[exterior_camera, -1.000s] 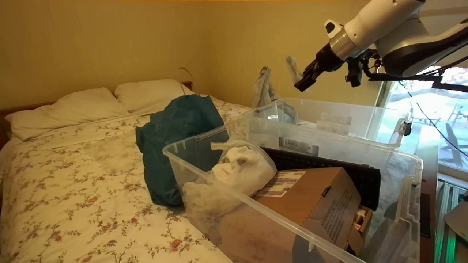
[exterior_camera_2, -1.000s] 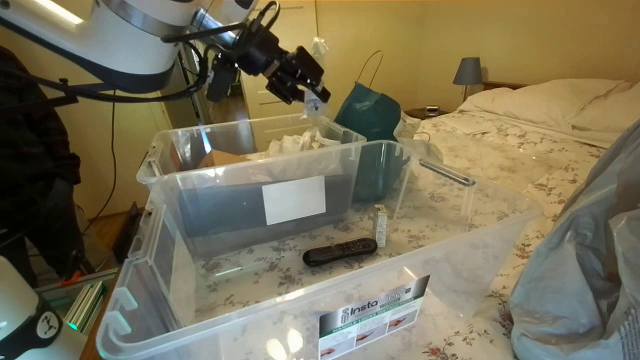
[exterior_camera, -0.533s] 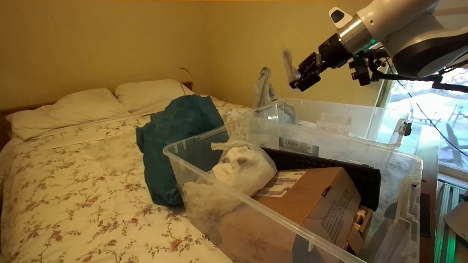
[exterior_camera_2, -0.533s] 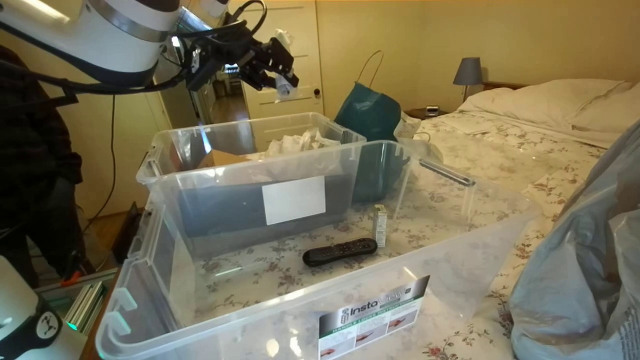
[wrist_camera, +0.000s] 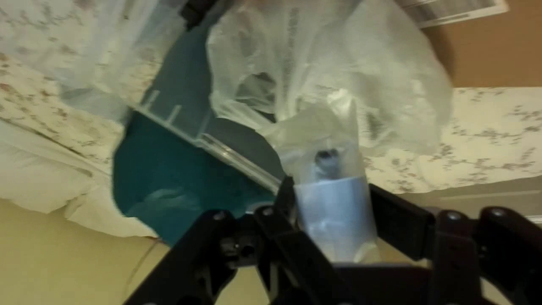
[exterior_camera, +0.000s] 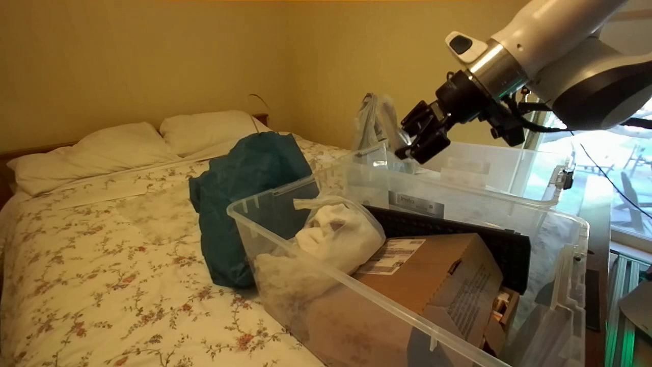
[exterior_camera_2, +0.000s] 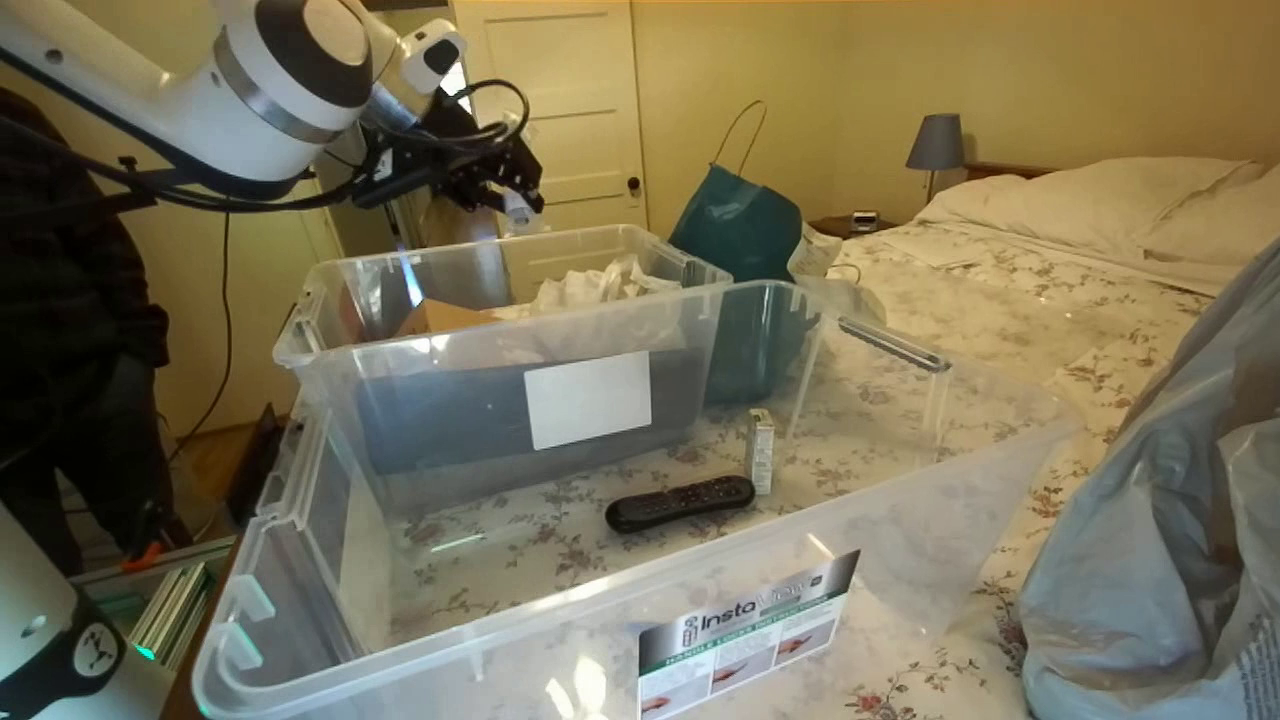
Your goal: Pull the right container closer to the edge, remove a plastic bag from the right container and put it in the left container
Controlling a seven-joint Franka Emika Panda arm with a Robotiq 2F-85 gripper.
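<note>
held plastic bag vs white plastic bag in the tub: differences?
The held plastic bag is clamped in the gripper; the white plastic bag sits in the clear tub. The held plastic bag is slim, the white plastic bag bulky. The held plastic bag shows something dark through its film; the white plastic bag is mostly cloudy. Both look crumpled.

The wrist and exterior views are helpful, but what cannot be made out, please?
Plastic bag in the tool, wrist view: contents blurred behind plastic.
Cardboard box, in an exterior view: inside hidden by its top.
Grey bag, in an exterior view: cut off by the right edge.
</note>
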